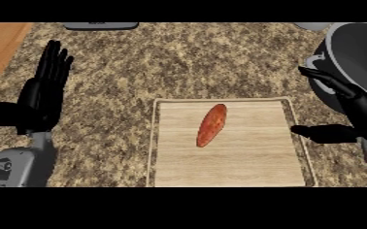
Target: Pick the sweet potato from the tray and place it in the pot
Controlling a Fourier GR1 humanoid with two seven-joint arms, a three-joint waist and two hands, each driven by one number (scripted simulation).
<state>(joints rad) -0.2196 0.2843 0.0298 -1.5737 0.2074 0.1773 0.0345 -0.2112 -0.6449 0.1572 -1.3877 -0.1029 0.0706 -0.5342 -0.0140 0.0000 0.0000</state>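
Note:
An orange-red sweet potato (pixel 212 124) lies slanted near the middle of a pale wooden tray (pixel 251 165) on the speckled counter. A dark grey pot (pixel 351 53) stands at the right edge, partly cut off by the view. My right hand (pixel 344 121) is open just right of the tray, thumb pointing toward the tray's edge and fingers spread upward in front of the pot; it holds nothing. Far to the left, my left hand (pixel 43 92) rests open with fingers up, away from the tray.
A grey flat object (pixel 100 25) lies at the counter's far edge, upper left. A wooden surface (pixel 10 39) shows at the top left corner. Another pale grey item (pixel 312 26) peeks in beside the pot at the top right.

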